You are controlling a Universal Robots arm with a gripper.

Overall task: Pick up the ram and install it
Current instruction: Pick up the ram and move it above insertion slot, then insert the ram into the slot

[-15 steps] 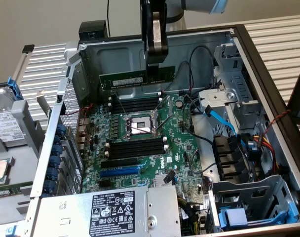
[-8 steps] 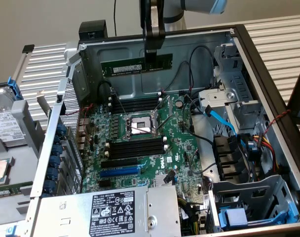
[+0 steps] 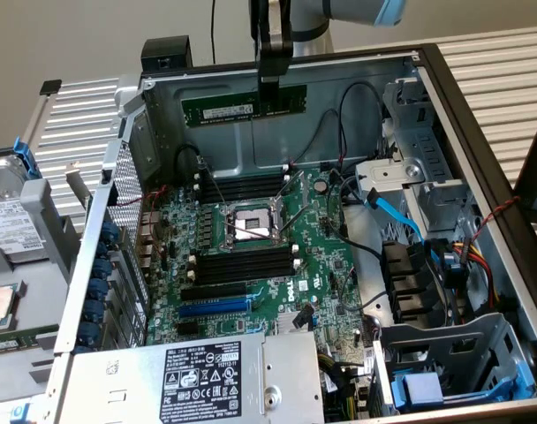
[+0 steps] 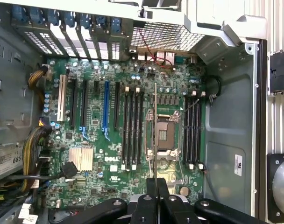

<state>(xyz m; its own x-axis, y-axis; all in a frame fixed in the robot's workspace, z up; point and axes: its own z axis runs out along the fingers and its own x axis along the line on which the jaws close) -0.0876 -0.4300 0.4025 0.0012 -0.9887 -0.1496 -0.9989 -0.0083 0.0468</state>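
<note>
The ram [image 3: 220,109] is a thin green stick with a pale label. It hangs level in the air above the motherboard of the open computer case, and my gripper [image 3: 268,93] is shut on it near its right end. In the wrist view the ram [image 4: 154,121] shows edge-on as a thin line running out from my gripper [image 4: 154,186], over the CPU socket [image 4: 166,133]. Black memory slots [image 4: 132,126] lie to one side of the socket and more black memory slots [image 4: 192,130] to the other. On the motherboard [image 3: 326,265] below, the black memory slots [image 3: 242,265] look bare.
A blue slot [image 3: 214,307] lies near the power supply [image 3: 207,380]. A drive cage [image 3: 454,371], cables and a blue data cable [image 3: 397,216] crowd the exterior view's right. The case's rear wall [image 3: 251,141] stands just behind the ram. A hard drive [image 3: 12,230] lies outside at the left.
</note>
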